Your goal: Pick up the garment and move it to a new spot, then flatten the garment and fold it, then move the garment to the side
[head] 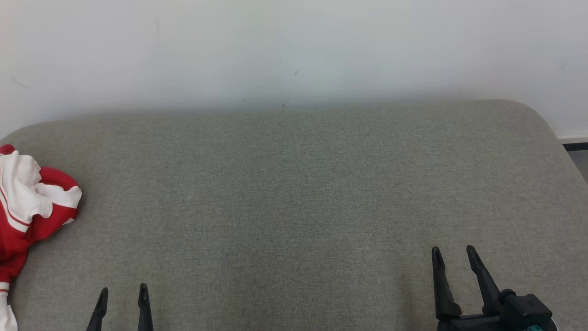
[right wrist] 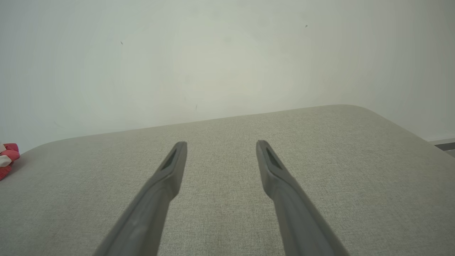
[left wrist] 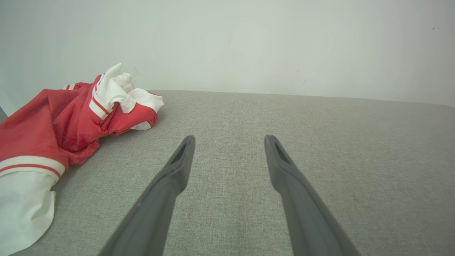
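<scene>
A crumpled red and white garment (head: 27, 211) lies bunched at the far left edge of the grey fabric surface (head: 294, 197). In the left wrist view the garment (left wrist: 60, 131) sits to the left of and beyond the fingers. My left gripper (head: 123, 292) is open at the lower left, apart from the garment, with nothing between its fingers; its own view shows the gripper (left wrist: 229, 139) the same way. At the lower right, my right gripper (head: 454, 255) is open and empty over bare fabric. In the right wrist view the right gripper (right wrist: 221, 144) points at the wall, and a bit of garment (right wrist: 7, 160) shows far left.
A pale wall (head: 294, 50) rises straight behind the grey surface. The surface has rounded far corners, and its right edge drops to a floor strip with a dark skirting (head: 575, 146).
</scene>
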You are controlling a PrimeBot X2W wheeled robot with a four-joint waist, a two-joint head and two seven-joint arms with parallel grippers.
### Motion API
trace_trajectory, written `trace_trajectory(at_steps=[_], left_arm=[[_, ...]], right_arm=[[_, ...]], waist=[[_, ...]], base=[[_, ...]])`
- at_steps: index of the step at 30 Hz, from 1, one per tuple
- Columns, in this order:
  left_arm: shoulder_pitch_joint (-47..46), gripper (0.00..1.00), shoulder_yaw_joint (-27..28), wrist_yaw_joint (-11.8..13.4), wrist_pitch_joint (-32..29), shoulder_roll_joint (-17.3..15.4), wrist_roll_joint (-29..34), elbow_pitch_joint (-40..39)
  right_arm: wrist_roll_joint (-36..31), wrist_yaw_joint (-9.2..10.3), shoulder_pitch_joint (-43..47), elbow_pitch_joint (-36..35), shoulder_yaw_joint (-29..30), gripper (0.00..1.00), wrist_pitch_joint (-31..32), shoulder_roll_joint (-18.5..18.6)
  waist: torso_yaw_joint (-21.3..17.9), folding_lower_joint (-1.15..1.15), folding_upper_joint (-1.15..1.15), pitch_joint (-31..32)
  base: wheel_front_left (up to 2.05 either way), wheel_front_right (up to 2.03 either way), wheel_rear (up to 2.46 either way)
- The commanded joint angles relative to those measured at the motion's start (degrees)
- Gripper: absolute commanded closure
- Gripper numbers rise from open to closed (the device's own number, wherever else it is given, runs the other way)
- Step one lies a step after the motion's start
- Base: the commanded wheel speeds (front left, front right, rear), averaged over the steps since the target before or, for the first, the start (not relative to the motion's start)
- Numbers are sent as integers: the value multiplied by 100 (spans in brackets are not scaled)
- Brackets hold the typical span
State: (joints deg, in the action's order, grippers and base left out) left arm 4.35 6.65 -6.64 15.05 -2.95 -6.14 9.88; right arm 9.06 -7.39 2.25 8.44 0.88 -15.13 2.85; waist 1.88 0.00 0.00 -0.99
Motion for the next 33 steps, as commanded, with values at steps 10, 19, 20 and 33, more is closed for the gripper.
trace_trajectory(at_steps=[10,19,20,33], left_arm=[[-51,0,30,62,20,11,98,44],[-85,0,-18,120,20,10,125,65],[-80,0,-10,127,20,9,139,71],[-105,0,-43,288,20,10,84,218]], right_arm=[[-9,-19,8,27,-28,0,-4,5],[63,-19,109,16,-17,0,-3,5],[62,-19,119,23,-34,0,-4,4],[-6,-19,177,51,-63,0,-4,4]], waist=[[61,0,0,16],[477,0,0,-3],[549,0,0,-3],[1526,0,0,5]], base=[[0,0,0],[0,0,0],[0,0,0],[0,0,0]])
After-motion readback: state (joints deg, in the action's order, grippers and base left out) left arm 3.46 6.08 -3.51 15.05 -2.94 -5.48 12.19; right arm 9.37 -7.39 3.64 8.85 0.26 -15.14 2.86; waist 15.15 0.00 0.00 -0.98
